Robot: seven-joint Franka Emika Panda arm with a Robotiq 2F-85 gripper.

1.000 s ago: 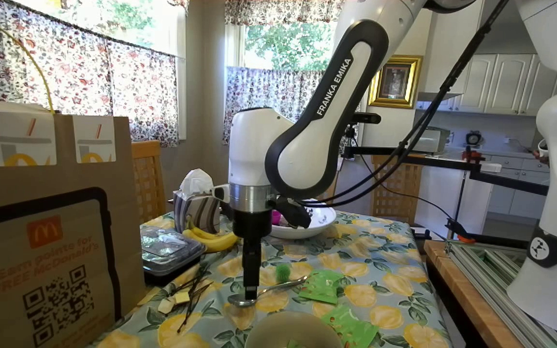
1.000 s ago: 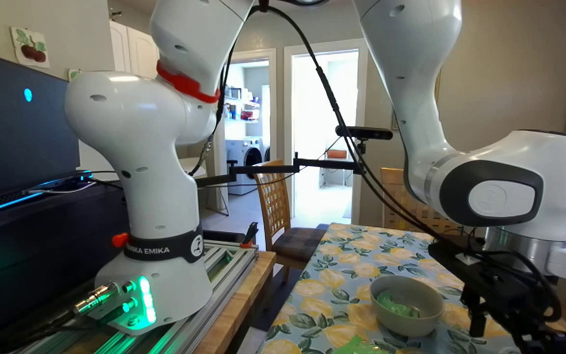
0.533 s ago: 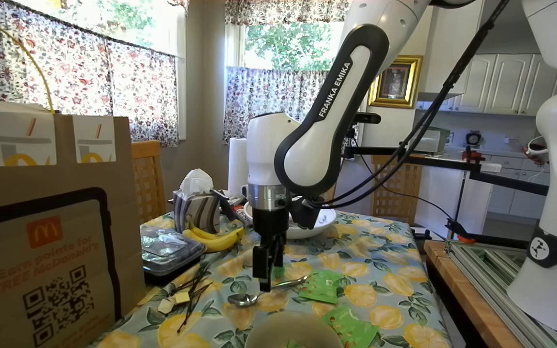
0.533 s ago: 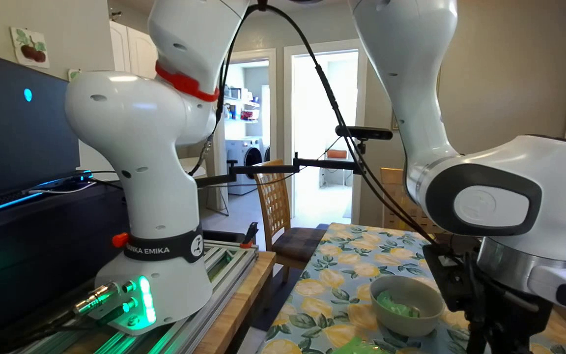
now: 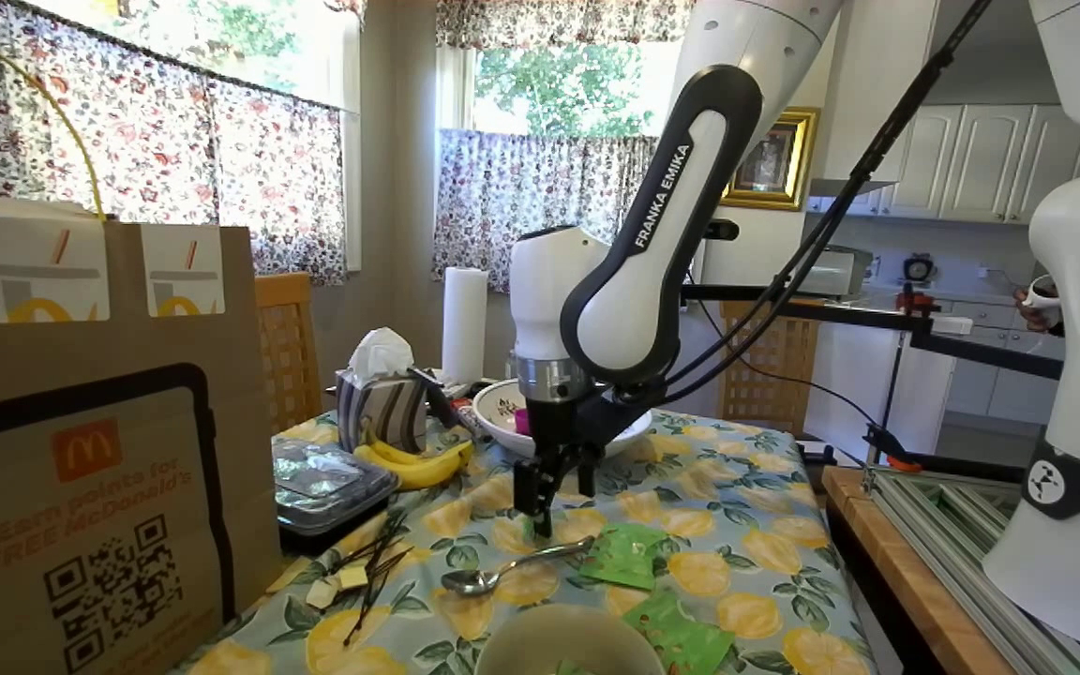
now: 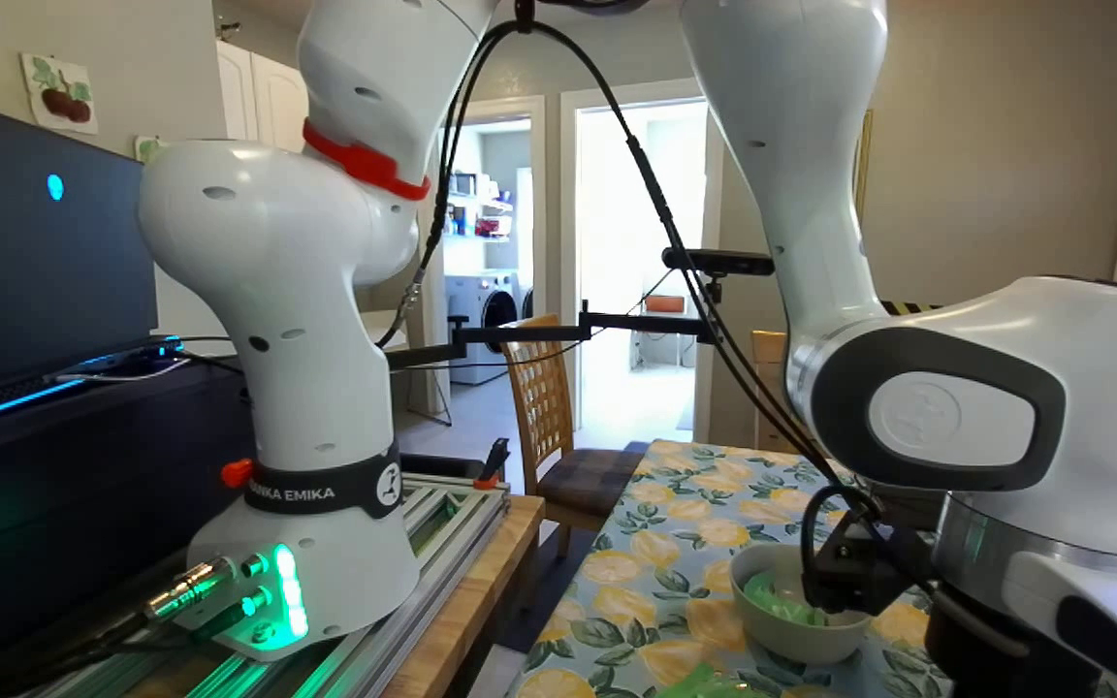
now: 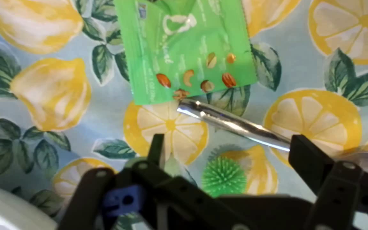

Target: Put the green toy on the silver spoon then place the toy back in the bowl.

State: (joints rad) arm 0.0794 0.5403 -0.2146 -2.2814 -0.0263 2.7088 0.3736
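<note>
The green toy (image 7: 224, 176), a small spiky ball, lies on the tablecloth beside the silver spoon's handle, apart from it. In an exterior view only a sliver of the toy (image 5: 528, 526) shows behind a finger. The silver spoon (image 7: 235, 124) lies flat; its rounded head (image 5: 471, 582) is partly covered by a finger in the wrist view. My gripper (image 7: 228, 143) is open and empty above the toy, which shows between its spread fingers. The gripper also shows in an exterior view (image 5: 563, 508). The wide white bowl (image 5: 632, 437) stands behind it; its rim (image 7: 2, 207) shows in the wrist view.
Green snack packets (image 5: 629, 553) lie by the spoon's handle end. A small beige bowl (image 6: 801, 630) with a green wrapper stands at the near edge. Bananas (image 5: 418, 466), a plastic box (image 5: 329, 483), a tissue box (image 5: 381, 410) and a paper bag (image 5: 109, 450) stand to one side.
My gripper has moved from over the spoon's head back and right to above the toy, and it has turned so that its spread fingers show. The toy and spoon have not visibly moved.
</note>
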